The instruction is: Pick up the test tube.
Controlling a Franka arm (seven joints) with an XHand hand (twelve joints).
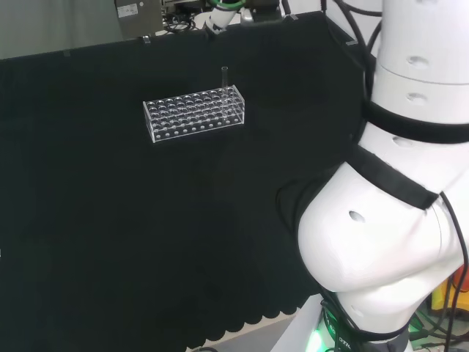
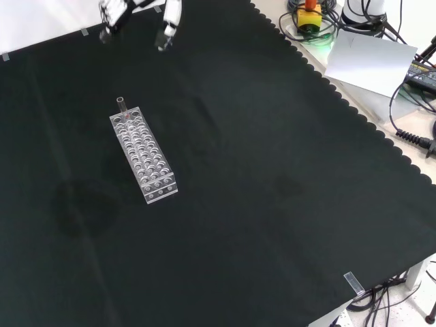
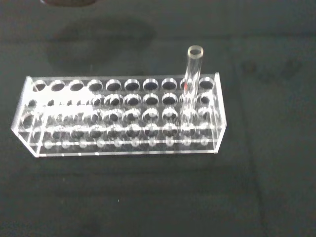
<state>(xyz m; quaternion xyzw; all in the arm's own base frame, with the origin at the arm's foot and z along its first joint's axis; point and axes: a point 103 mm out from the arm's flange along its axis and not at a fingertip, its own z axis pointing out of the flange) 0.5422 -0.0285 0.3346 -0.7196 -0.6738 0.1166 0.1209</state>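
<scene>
One clear test tube stands upright in one clear plastic rack on a bench covered with black cloth, with the robot hand well apart from it.

In the wrist view the single tube sits in a hole in the rack's second row from the far side, second from one end, its open mouth rising above the rack top. In the front view the hand enters at the top edge, near 11 o'clock of the picture, its fingers hanging fairly straight and spread, holding nothing. The tube lies at about 6 o'clock from the hand, at the rack's end nearest it. In the head view the rack lies left of the white arm link, with the tube at its far right corner.
</scene>
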